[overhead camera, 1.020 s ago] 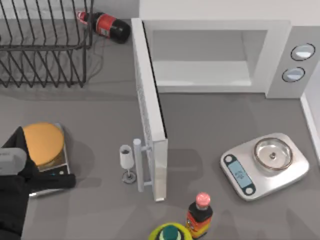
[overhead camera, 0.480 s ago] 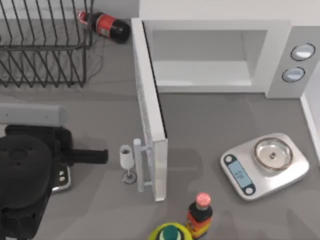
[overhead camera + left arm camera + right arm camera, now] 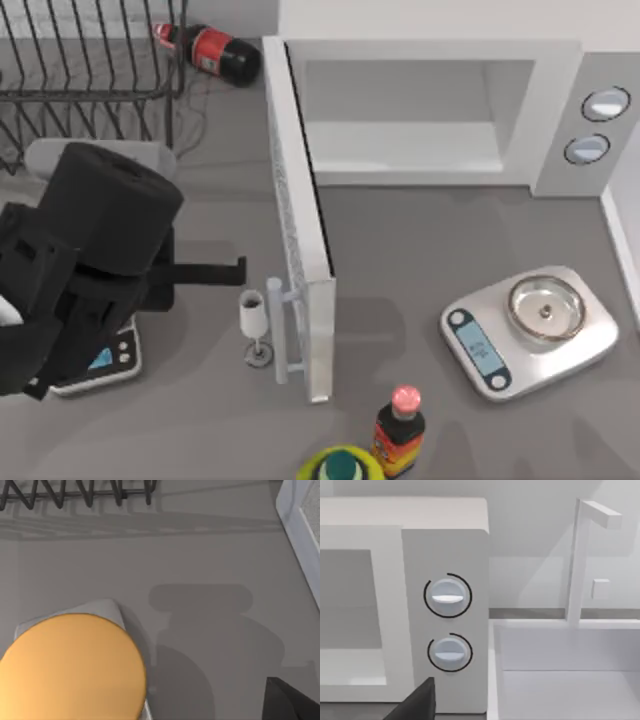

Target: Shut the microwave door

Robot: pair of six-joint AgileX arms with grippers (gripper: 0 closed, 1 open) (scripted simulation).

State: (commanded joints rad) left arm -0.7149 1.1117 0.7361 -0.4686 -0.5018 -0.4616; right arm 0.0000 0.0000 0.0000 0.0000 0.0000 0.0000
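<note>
Still-open microwave door point(image 3: 298, 250), white bar handle point(image 3: 281, 335).

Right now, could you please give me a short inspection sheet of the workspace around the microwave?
Surface: grey table, bare in front of the oven.
Job's things: microwave at the back, cavity exposed; microwave door swung wide open, handle facing the table's left.
Clutter: wine glass beside the handle; silver scales at right; second scales with orange disc under the left arm; wire rack; cola bottle lying down; sauce bottle; green-capped item.
Grippers: left gripper near the second scales; right gripper facing the knobs.
Cables: nothing seen.
Surroundings: white sink beside the microwave.
</note>
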